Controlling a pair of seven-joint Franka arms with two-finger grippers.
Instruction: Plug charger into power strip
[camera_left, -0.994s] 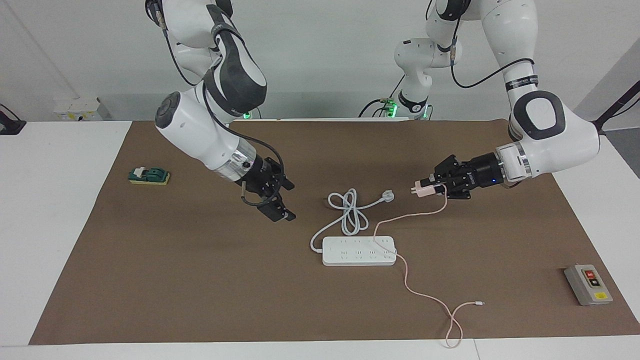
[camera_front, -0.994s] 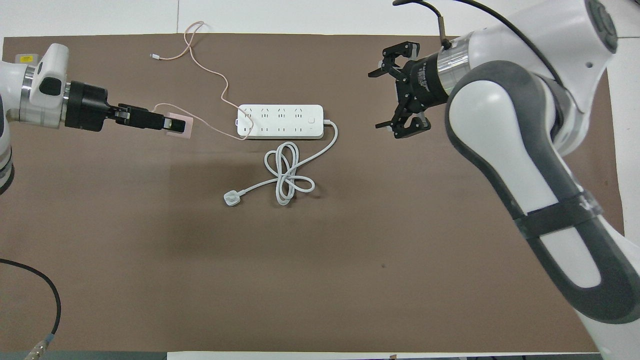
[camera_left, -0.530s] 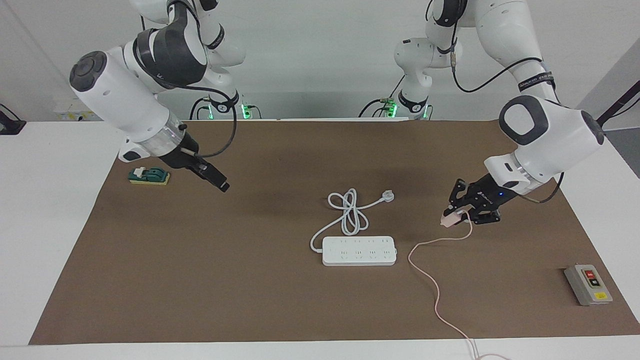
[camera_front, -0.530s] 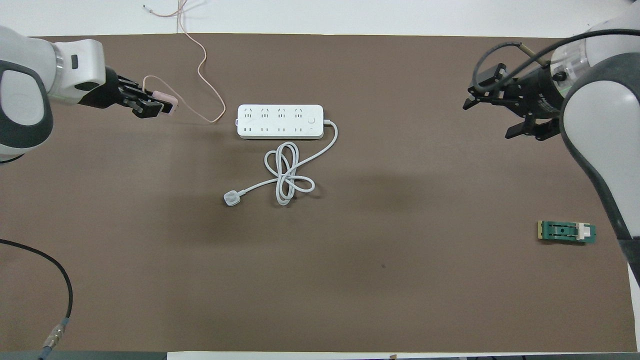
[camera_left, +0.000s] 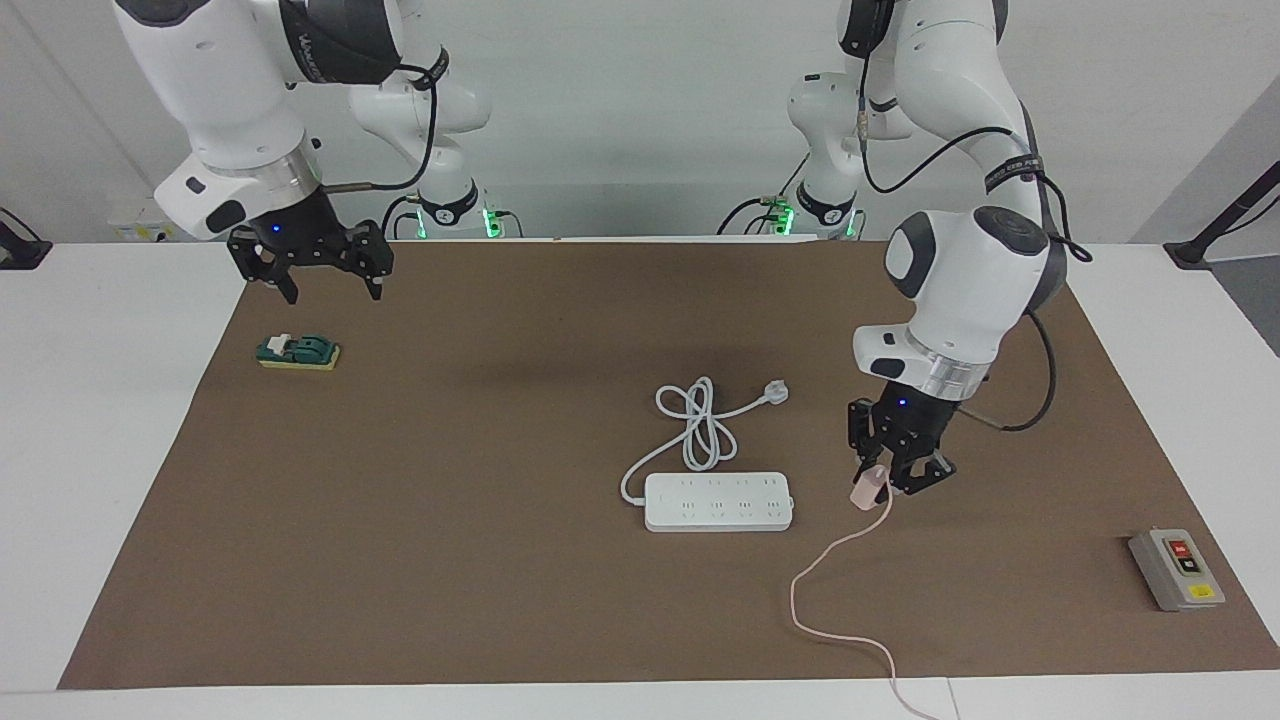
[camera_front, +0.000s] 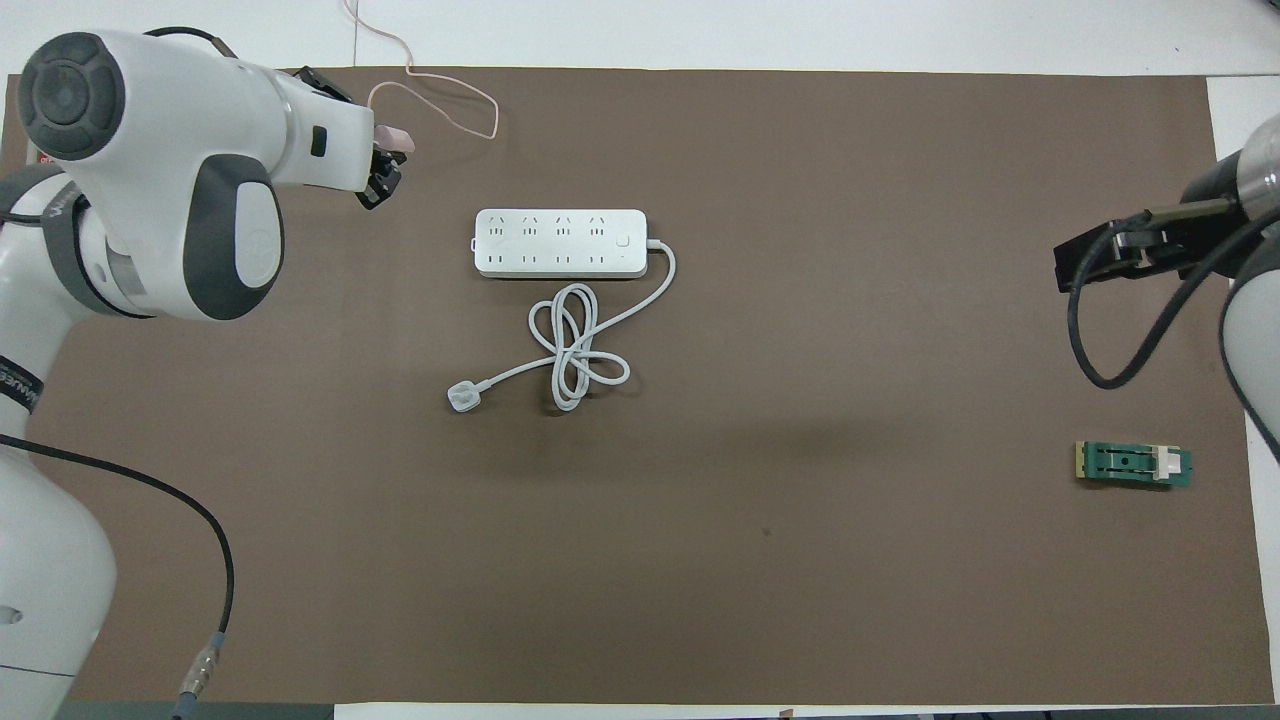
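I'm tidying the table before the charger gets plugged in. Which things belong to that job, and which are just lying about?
For the job:
- charger, pink, held in the left hand, with its thin cable
- power strip, white, with its coiled cord

Lying about:
- green block under the open right hand, which is still moving
- grey button box

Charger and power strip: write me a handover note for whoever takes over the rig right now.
Left claw: shut on the charger, held in the air beside the power strip, at its end toward the left arm; pink cable trails off the mat's edge.
Right claw: open, empty, moving, raised near the green block.
Done: charger picked up.
Left: bring it over a socket, plug it in, let go.
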